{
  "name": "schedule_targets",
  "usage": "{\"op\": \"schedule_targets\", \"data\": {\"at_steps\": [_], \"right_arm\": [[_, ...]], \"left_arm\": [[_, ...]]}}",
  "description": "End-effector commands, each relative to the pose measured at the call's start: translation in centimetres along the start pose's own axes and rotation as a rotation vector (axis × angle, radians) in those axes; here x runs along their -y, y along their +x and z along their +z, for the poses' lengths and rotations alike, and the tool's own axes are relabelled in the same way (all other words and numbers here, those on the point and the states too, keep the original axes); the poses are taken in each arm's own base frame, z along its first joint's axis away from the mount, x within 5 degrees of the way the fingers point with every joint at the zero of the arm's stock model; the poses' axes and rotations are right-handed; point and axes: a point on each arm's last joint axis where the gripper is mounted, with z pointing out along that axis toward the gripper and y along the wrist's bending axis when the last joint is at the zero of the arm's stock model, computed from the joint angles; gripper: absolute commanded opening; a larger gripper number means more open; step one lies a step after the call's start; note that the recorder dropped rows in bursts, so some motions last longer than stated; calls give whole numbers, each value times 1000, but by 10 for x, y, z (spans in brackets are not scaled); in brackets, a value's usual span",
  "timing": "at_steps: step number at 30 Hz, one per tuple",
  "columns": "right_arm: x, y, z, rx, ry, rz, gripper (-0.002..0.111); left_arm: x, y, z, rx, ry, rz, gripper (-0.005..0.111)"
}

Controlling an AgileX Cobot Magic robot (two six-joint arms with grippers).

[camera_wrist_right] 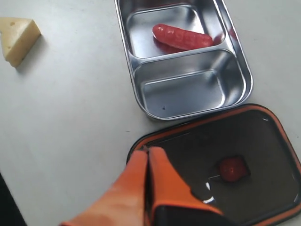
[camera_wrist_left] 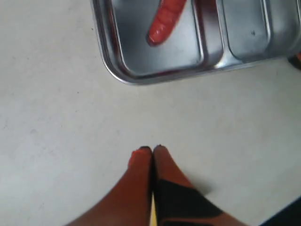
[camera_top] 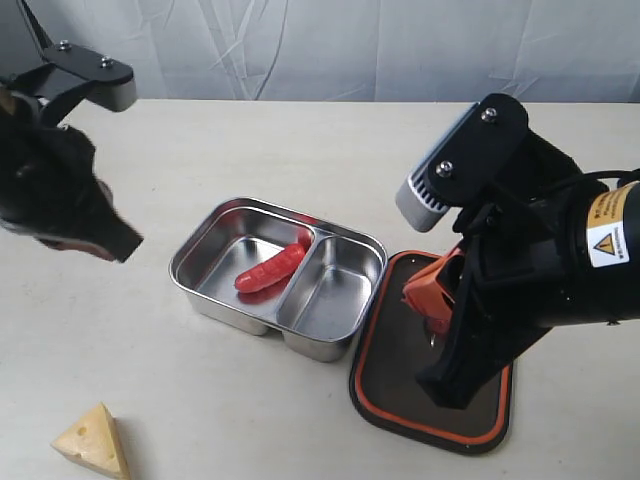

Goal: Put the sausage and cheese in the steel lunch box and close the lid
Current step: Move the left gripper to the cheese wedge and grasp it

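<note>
The left claw [camera_wrist_left: 152, 150] is closed, its two orange fingers pressed tip to tip with nothing between them. It hangs above bare worktop [camera_top: 300, 150], just off a corner of the box [camera_top: 181, 273]. The right claw [camera_wrist_right: 147, 151] is closed and empty too, and sits over the edge of the lid [camera_wrist_right: 263, 141] nearest the box. It does not touch the lid.

The sausage [camera_top: 272, 268] lies in one compartment of the box, on a slant, with one end up against the divider. The other compartment holds nothing. The lid lies flat on the worktop right beside the box, on the side of the empty compartment. Its orange seal faces up, and the small orange valve [camera_wrist_right: 232, 169] shows at its middle. The cheese [camera_top: 95, 442] stands on the worktop well apart from the box, on the left arm's side.

By my reckoning, about a third of the job is done: the sausage is in. The cheese has yet to be picked up and dropped in, most likely into the free compartment. After that the lid must be turned over and pressed onto the box.
</note>
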Motion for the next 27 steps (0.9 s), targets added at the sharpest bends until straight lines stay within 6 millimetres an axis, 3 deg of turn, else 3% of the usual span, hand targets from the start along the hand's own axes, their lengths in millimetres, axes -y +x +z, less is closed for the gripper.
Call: {"op": "schedule_targets", "data": {"at_steps": [1,10,17,22,27], "right_arm": [[2,-1,-2,6,23,-29,0],[3,0,-2,-3,39,-51,0],[3,1,-2,-8,38,-51,0],[3,1,-2,-11,37,-51,0],[3,1,-2,-13,36,-51,0]], "left_arm": [[10,34,-9,-70,36,174,0],[25,69,-4,-107,195,511,4],[31,81,12,-61,307,882,40],[36,88,19,-17,366,1046,55],[22,100,36,-114,263,1168,62]]}}
